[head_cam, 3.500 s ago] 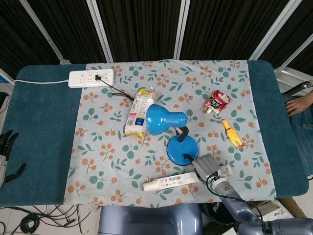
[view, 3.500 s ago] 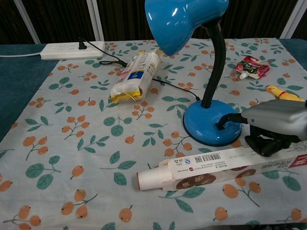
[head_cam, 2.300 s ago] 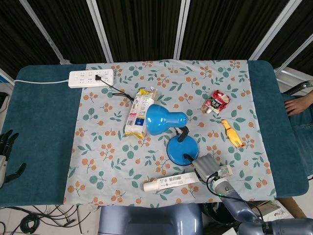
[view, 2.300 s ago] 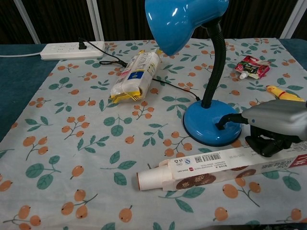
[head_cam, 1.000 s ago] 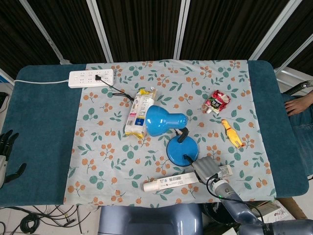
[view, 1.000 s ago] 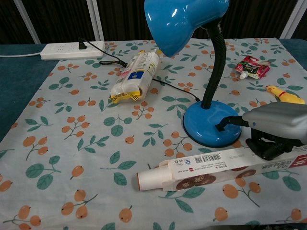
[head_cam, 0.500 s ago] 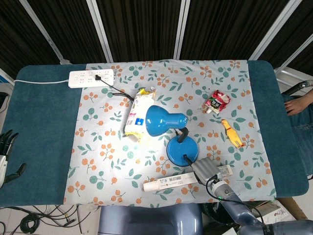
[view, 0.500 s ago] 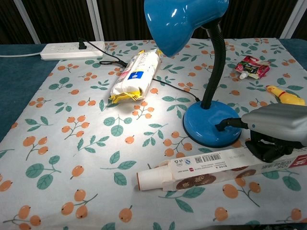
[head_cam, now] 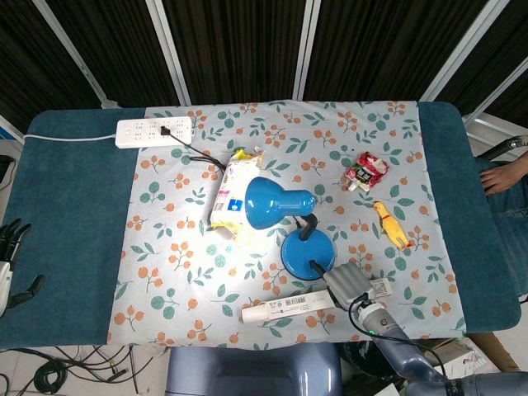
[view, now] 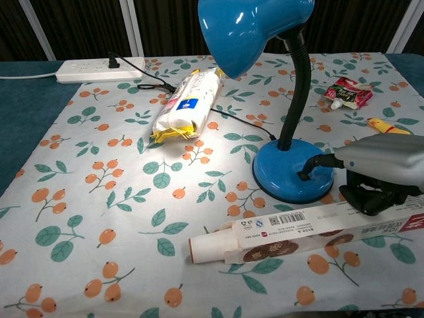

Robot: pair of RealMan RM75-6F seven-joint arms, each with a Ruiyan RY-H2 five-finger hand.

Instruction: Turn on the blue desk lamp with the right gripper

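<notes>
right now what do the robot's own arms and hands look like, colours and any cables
The right hand has a smooth silver-grey shell over black fingers. In the head view a black cable loops beside its grey-blue forearm, next to a small green light. The left hand shows only at the frame edge: dark fingers and a pale grey body. No sleeves or readable markings.

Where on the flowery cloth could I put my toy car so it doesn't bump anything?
The near-left cloth, left of the long box, is bare. It's crowded around the lamp, the right hand and the snack pack.
</notes>
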